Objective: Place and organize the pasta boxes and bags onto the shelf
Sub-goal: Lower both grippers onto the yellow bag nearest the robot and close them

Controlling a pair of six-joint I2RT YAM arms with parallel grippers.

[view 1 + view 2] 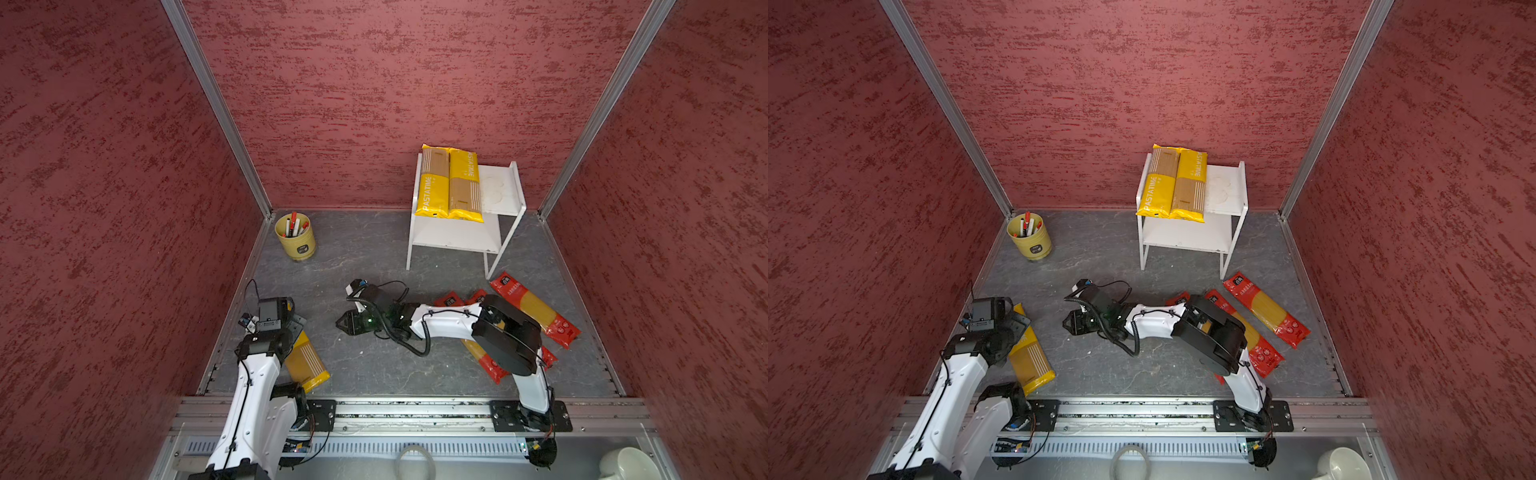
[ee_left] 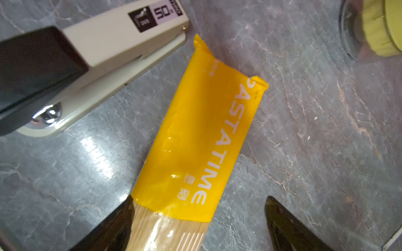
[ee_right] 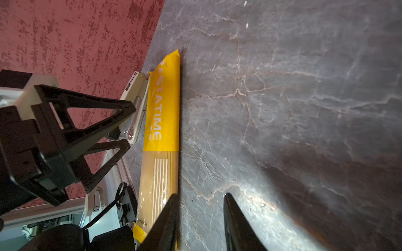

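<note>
Two yellow PASTATIME packs (image 1: 436, 183) (image 1: 465, 187) lie side by side on the left part of the white shelf's top board (image 1: 500, 187). A third yellow pack (image 1: 309, 363) (image 2: 195, 134) lies on the floor at the left. My left gripper (image 1: 295, 326) (image 2: 200, 198) hangs over it, open, one finger above its edge and the other well apart. Three red spaghetti packs lie on the floor at the right: one in full view (image 1: 536, 309), two (image 1: 1262, 353) (image 1: 1177, 299) partly under the right arm. My right gripper (image 1: 345, 324) (image 3: 201, 195) is low at mid-floor, open, only floor between its fingers.
A beige stapler (image 2: 97, 54) lies close to the far end of the floor pack, near the left wall. A yellow-green cup of pens (image 1: 295, 237) stands in the back left corner. The shelf's lower board (image 1: 457, 237) is bare. A mug (image 1: 627, 465) sits beyond the front rail.
</note>
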